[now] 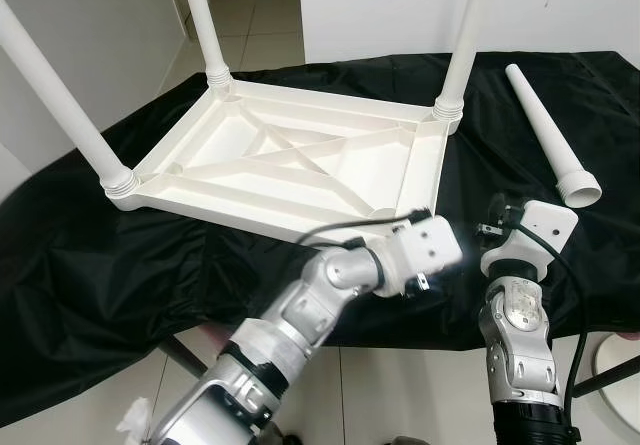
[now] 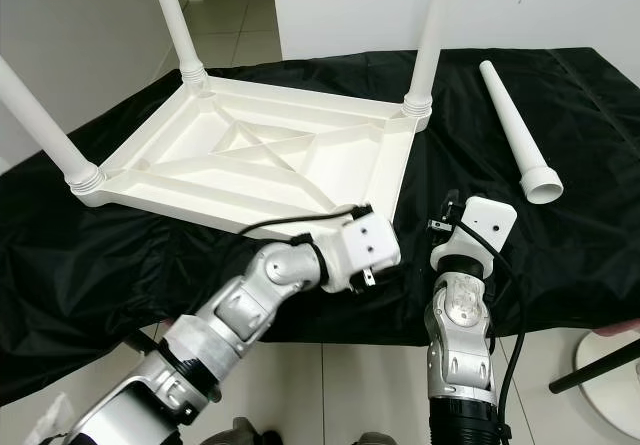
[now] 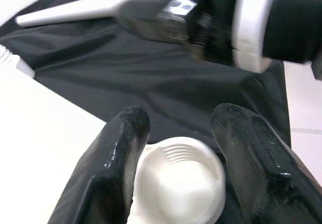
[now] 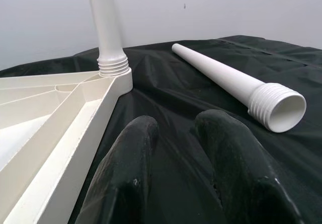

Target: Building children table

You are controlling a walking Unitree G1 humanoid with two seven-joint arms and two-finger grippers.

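On the bench [image 1: 90, 265], draped in black cloth, the white children's table top [image 1: 290, 160] lies upside down with its ribbed underside facing up. Three legs stand screwed into its corner sockets: one at the near left corner [image 1: 60, 105], one at the far left [image 1: 205, 25], one at the far right [image 1: 460, 40]. The fourth, loose leg [image 1: 548, 130] lies flat on the cloth to the right of the table top, well apart from it, threaded open end toward the robot.

The left gripper [image 3: 178, 138] sits at the near right corner of the table top. Its fingers [image 3: 113, 168] are parted and straddle the empty threaded socket [image 3: 178, 181] there; whether they touch the socket cannot be told. The right gripper [image 4: 176, 133] hovers low over the cloth just beside the table top's right edge, fingers [image 4: 226, 163] narrowly parted and holding nothing, pointing toward the loose leg.
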